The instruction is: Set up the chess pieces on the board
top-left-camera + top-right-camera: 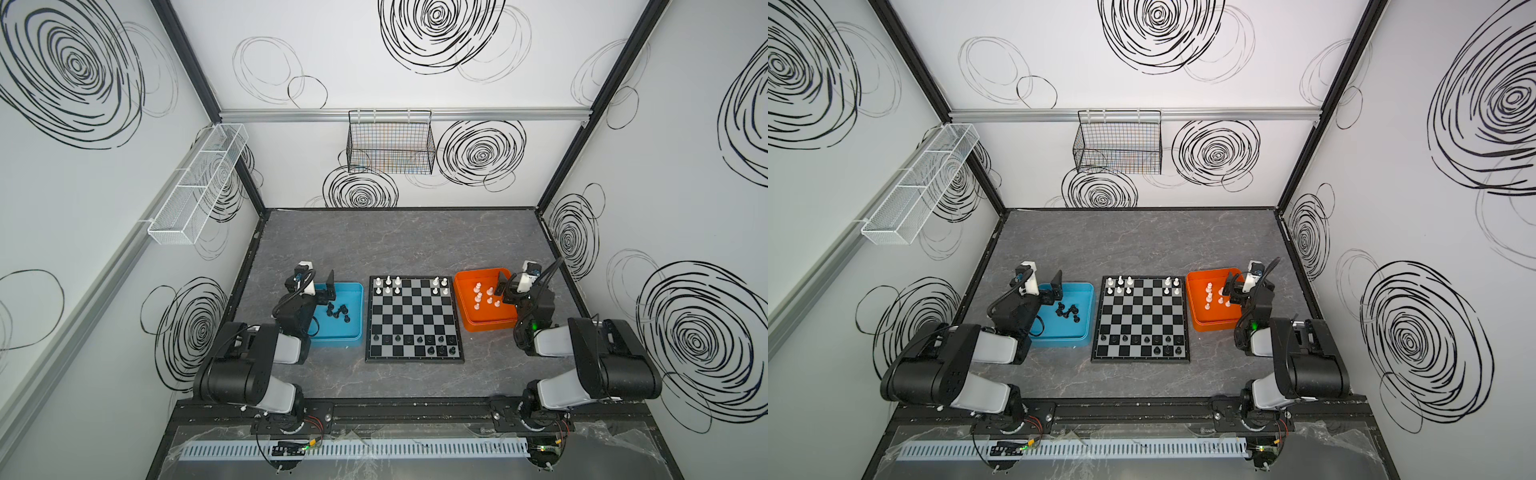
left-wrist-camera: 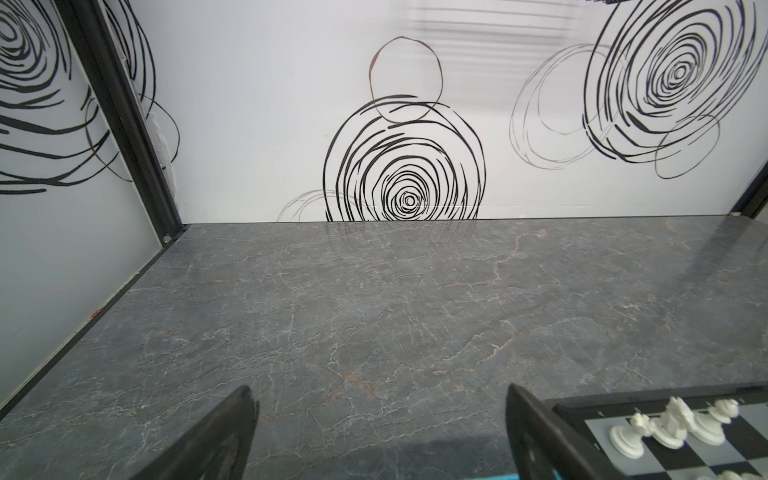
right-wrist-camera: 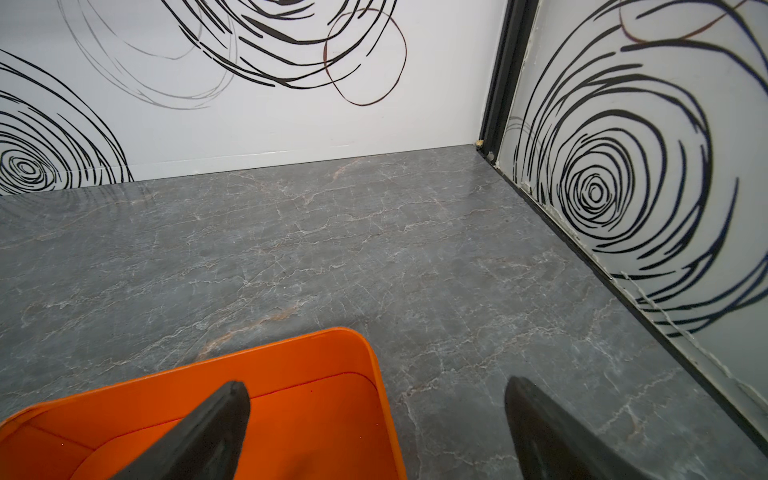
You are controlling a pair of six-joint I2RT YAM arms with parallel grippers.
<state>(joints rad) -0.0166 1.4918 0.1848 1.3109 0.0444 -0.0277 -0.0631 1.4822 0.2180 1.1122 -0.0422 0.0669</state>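
The board (image 1: 414,316) (image 1: 1142,316) lies mid-table in both top views. White chess pieces (image 1: 388,286) stand in two clusters on its far rows. Black ones (image 1: 419,340) stand on its near rows. More black pieces (image 1: 338,311) lie in the blue tray (image 1: 343,330) to the left of the board. More white pieces (image 1: 484,297) stand in the orange tray (image 1: 490,323) to its right. My left gripper (image 1: 320,291) (image 2: 380,415) hangs open and empty over the blue tray's far edge. My right gripper (image 1: 509,287) (image 3: 374,415) is open and empty over the orange tray's (image 3: 311,374) far right corner.
The grey marble table (image 1: 407,241) stretches behind the board and trays to the rear wall. A black wire basket (image 1: 390,143) hangs on that wall. A white mesh shelf (image 1: 199,183) hangs on the left wall. Side walls stand close to both arms.
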